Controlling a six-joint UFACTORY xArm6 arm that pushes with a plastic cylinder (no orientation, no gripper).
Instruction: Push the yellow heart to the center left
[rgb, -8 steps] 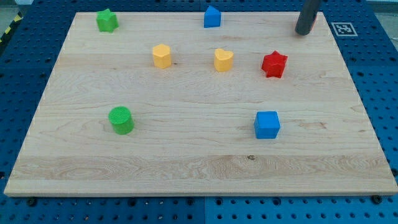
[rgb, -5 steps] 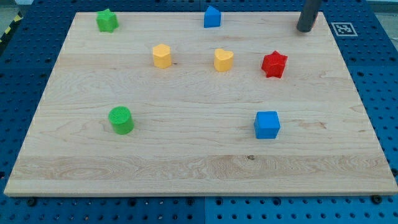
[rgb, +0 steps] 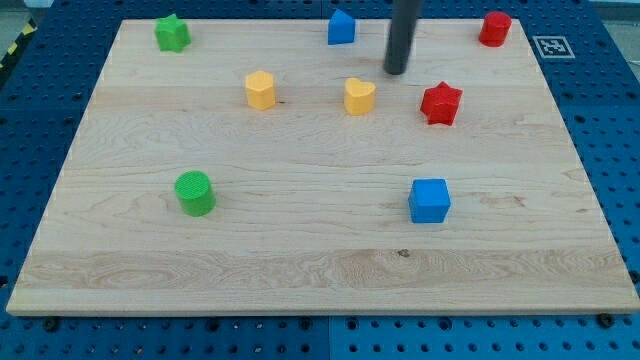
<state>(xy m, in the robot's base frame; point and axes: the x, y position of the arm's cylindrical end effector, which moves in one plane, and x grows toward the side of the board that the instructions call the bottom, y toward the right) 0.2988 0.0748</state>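
Wooden board (rgb: 320, 270) on a blue pegboard bench (rgb: 610, 120). 8 blocks on it, counted by colour: 2 green, 2 blue, 2 yellow, 2 red.

Green x2: green star (rgb: 172, 33) at the view's top left corner; green cylinder (rgb: 195, 192) lower left, well apart from everything else.

Blue x2: blue house-shaped block (rgb: 341, 27) at top edge, approx. centre; blue cube (rgb: 430, 200) lower right of centre.

Yellow x2: yellow hexagon block (rgb: 260, 89) left of centre in the upper row; yellow heart (rgb: 359, 96) to its right, upper middle of board, i.e. not at centre left. The two are apart, no contact.

Red x2: red star (rgb: 441, 103) right of the heart, same row; red cylinder (rgb: 494, 28) at top right corner, near the printed marker tag (rgb: 551, 46) that sits just off the board.

1 rod, dark, coming down from the view's top. My tip (rgb: 396, 72) sits on the board just up and to the right of the yellow heart, near it but w/ a visible gap, not touching. It's between the heart and the red star horizontally, above both in the view, and below-right of the blue house. No hand or jaws on this rig, just the bare rod, holding nothing.

No blocks touch each other.
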